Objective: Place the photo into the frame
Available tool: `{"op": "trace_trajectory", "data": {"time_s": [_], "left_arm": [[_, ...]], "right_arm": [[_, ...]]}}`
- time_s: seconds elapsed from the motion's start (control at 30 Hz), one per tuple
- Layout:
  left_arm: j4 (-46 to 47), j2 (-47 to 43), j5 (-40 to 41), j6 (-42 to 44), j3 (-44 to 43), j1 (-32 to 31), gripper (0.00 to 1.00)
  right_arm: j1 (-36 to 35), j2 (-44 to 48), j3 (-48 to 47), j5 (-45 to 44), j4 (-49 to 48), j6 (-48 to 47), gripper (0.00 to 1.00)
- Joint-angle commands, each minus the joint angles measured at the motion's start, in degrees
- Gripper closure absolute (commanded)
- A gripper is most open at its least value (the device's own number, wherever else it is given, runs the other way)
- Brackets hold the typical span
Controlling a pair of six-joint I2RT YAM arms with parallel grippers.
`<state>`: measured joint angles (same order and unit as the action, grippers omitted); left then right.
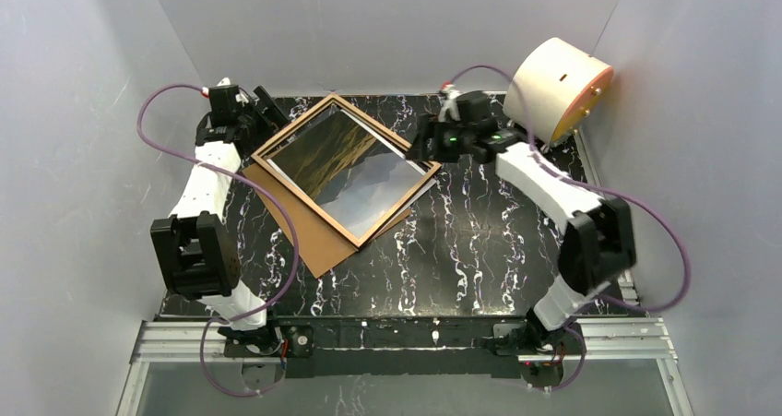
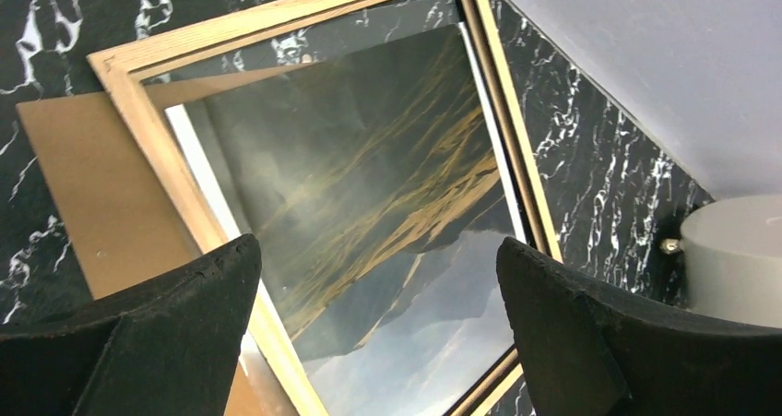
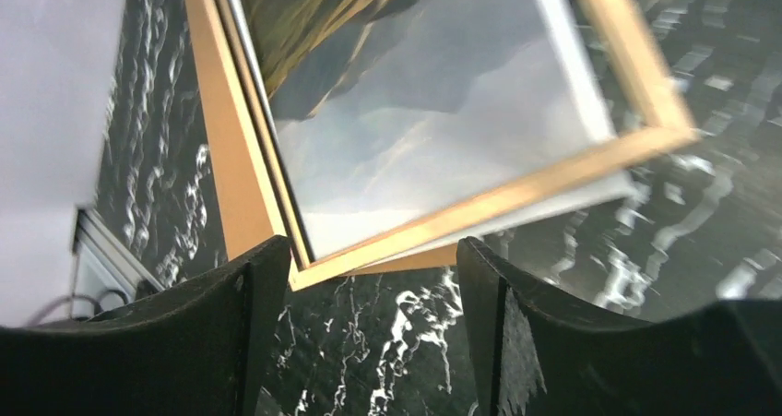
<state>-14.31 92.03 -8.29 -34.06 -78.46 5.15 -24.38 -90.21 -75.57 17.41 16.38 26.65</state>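
The frame [image 1: 305, 200] lies light wood face up, turned like a diamond, on the black marble table [image 1: 479, 250]. The photo [image 1: 346, 162] of golden hills and grey peaks shows through its pane, and a white edge sticks out past the frame's right corner. My left gripper [image 1: 269, 113] hovers open over the frame's far left side. In the left wrist view the left gripper [image 2: 380, 250] has the photo [image 2: 369, 213] and frame [image 2: 277, 15] below it. My right gripper [image 3: 373, 250] is open just off the frame's [image 3: 516, 190] corner, with only marble between its fingers. The photo [image 3: 415, 112] lies beyond.
A flat brown backing board [image 1: 313, 245] lies under the frame and pokes out at its near left, also seen as the board [image 2: 92, 204] in the left wrist view. A cream cylinder [image 1: 558, 84] is mounted at the back right. Grey walls enclose the table.
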Motion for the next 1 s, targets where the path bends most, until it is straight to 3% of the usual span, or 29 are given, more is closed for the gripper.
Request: {"op": "trace_trajectory", "data": {"time_s": [0.0,0.17,0.4,0.63,0.97], "left_arm": [[-7.14,-4.73,6.03,0.92,-0.92,0.04,0.03],[-15.74,-7.18,18.92,-0.14,0.0,0.04,0.02],[-23.85,-9.11,23.31,-3.43,3.39,0.09,0.04],[-26.39,-11.79,27.46,-5.11,7.21,0.29,0.04],[-27.27,-10.32,25.96,-5.75,10.14,1.35,0.04]], "right_arm": [[-12.03,-8.94,-12.34,-5.38,5.55,-5.88,0.26],[-21.15,-22.93,-28.08,-7.36,14.57,-11.21,0.24],[-28.56,-38.18,-47.42,-10.11,23.29,-14.78,0.2],[-31.66,-44.67,-49.11,-11.61,21.15,-13.7,0.21],[-33.85,-49.09,-48.28,-12.45,20.73,-13.64,0.4]]}}
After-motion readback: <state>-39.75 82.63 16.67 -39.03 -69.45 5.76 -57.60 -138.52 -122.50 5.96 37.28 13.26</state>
